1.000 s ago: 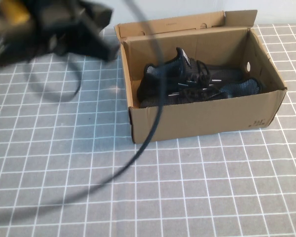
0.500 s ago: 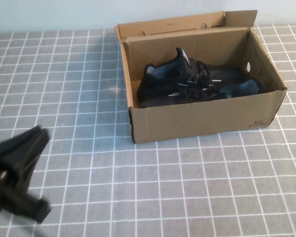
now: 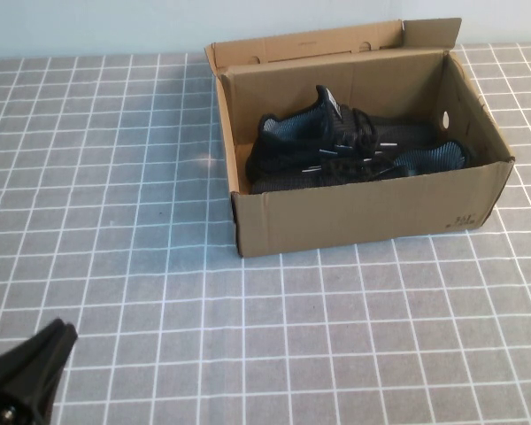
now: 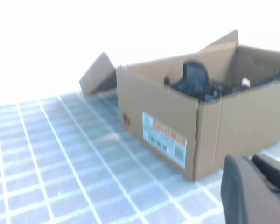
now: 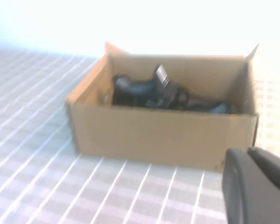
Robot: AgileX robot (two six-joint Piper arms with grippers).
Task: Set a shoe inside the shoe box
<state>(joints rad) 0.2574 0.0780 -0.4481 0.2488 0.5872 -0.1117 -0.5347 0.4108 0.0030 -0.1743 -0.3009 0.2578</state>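
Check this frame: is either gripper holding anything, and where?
Nothing held. Left gripper and right gripper are shut, empty, away from the shoe box; shoes lie inside.

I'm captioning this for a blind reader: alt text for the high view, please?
An open shoe box holding black shoes sits on a grey gridded table. The left gripper shows at the near left corner; the right gripper is out of view.

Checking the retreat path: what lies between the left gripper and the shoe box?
Only bare checked tablecloth in the high view, between the shut left gripper and shoe box.
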